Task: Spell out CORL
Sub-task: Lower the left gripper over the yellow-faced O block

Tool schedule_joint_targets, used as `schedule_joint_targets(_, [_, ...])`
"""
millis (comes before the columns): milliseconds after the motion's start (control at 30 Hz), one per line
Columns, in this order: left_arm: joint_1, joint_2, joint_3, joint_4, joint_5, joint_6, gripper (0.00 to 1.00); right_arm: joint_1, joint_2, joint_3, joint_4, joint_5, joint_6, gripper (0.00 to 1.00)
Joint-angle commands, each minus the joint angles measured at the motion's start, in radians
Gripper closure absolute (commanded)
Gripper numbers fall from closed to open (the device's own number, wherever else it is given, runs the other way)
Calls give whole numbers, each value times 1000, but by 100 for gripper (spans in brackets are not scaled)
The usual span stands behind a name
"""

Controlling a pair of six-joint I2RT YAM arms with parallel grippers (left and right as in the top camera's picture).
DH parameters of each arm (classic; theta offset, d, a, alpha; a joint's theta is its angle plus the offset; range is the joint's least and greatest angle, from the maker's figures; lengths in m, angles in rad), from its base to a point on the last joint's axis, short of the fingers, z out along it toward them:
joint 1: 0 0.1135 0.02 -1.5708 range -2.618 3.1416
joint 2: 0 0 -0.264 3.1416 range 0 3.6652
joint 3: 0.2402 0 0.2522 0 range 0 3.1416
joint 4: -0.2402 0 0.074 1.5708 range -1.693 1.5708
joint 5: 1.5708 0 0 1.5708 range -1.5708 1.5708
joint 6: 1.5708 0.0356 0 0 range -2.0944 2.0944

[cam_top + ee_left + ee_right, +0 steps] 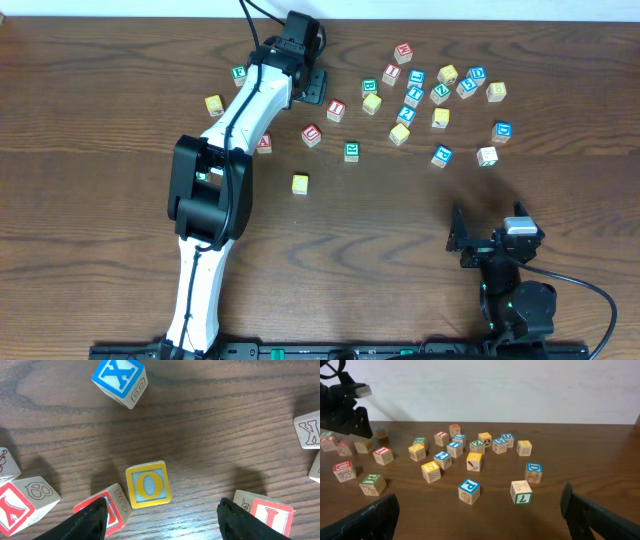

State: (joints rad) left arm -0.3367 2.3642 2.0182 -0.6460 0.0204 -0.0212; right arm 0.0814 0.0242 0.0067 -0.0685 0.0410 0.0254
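Our left gripper (162, 515) hangs part open, empty, above the small yellow-faced wooden O cube (147, 484) lying between red-lettered wooden cubes (267, 516). Light and rigid, we judge: pinch its flat opposite sides.

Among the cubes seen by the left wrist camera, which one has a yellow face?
The O cube, lying just ahead of the open left gripper. The red-lettered cubes beside it and the blue X cube beyond it show no yellow.
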Motion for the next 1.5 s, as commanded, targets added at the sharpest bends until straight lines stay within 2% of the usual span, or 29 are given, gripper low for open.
schedule_joint_targets(0, [0,43,31,-1,-6,18,30,-5,-5,-1,-3,2,-4,1])
schedule_joint_targets(433, [-5,49,31,38,-6,18,35,-5,-5,-1,-3,1,-4,1])
schedule_joint_targets(1100, [-5,88,31,87,-10,18,35,-5,-5,-1,-3,1,-4,1])
schedule_joint_targets(1300, [-5,88,31,90,-59,25,35,-5,-5,-1,-3,1,-4,1])
schedule_joint_targets(1467, [-5,88,31,83,-59,28,45,-5,-5,-1,-3,1,-4,1])
